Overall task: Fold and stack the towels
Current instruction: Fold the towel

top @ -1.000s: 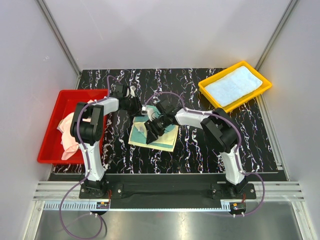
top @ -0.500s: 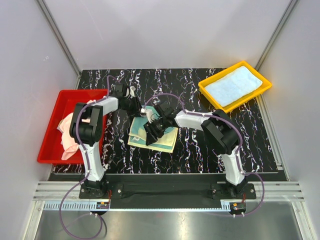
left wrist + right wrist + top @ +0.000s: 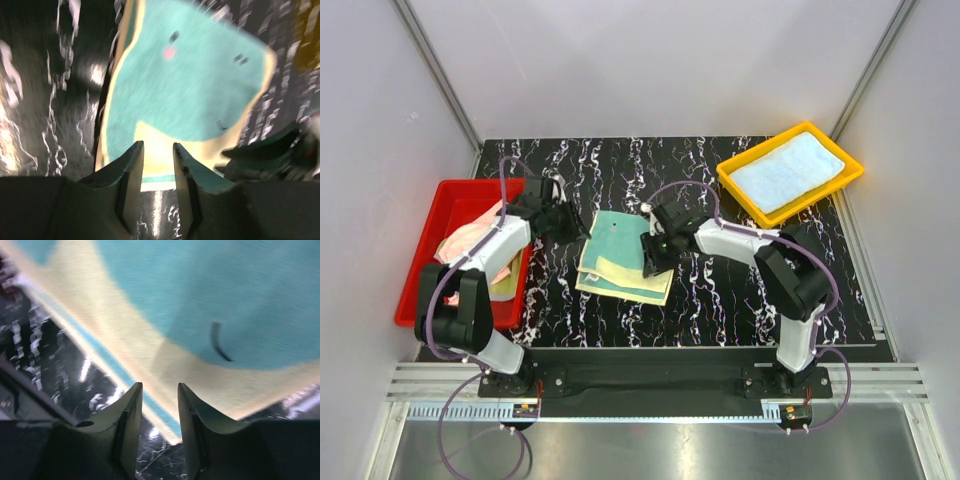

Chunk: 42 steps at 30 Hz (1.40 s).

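Empty and slightly apart, left pincer (image 3: 570,225) at 9 o'clock and right pincer (image 3: 653,254) at 3 flanked the teal towel (image 3: 622,236), presumably letting its fold settle.

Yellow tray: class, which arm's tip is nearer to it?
Right. The right arm ends at the folded towel's right edge, between towel and yellow tray; the left arm ends at the towel's left edge, beside the red tray.

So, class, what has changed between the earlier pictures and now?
Both claws came off the teal-and-yellow towel: the left claw drew back towards the red tray, the right claw to the towel's right edge. Both are empty, open. The blue towel in the yellow tray stayed put.
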Motion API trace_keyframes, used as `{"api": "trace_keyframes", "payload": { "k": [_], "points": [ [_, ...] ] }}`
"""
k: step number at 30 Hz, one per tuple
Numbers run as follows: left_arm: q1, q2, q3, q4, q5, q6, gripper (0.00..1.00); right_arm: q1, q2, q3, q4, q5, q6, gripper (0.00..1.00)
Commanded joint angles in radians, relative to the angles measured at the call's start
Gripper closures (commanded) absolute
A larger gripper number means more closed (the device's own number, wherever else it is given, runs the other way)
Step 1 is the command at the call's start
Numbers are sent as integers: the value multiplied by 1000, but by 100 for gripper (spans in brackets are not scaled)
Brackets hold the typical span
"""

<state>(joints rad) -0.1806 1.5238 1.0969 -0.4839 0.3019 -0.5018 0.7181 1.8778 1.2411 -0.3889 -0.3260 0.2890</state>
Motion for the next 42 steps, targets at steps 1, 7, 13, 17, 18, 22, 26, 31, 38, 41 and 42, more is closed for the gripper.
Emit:
{"api": "trace_keyframes", "payload": {
  "k": [1,7,13,17,18,22,26,31,38,41,42],
  "points": [
    [-3,24,-142,82,17,-70,67,-42,29,-26,2,106,81,60],
    [-34,87,-184,85,-26,-80,69,-123,53,-35,-18,205,78,66],
    [-59,78,-166,93,-29,-69,71,-174,1,-60,-51,235,30,68],
    [-62,1,-157,53,-70,-54,67,-174,-92,-28,-132,241,84,66],
    [-60,-14,-161,53,-76,-52,64,-174,-124,-23,-169,252,99,65],
    [-60,-31,-204,106,-37,-64,63,-174,-161,-17,-206,286,162,61],
    [-72,-33,-281,218,74,-130,64,-174,-135,-45,-216,306,190,60],
    [-99,-16,-322,248,59,-153,65,-174,-131,-117,-162,317,226,61],
    [-126,16,-344,292,46,-187,65,-175,-126,-143,-116,308,242,61],
    [-131,22,-348,286,39,-195,66,-174,-124,-149,-110,309,242,62],
    [-131,19,-350,289,36,-195,66,-174,-126,-152,-108,309,243,62]
  ]
}}
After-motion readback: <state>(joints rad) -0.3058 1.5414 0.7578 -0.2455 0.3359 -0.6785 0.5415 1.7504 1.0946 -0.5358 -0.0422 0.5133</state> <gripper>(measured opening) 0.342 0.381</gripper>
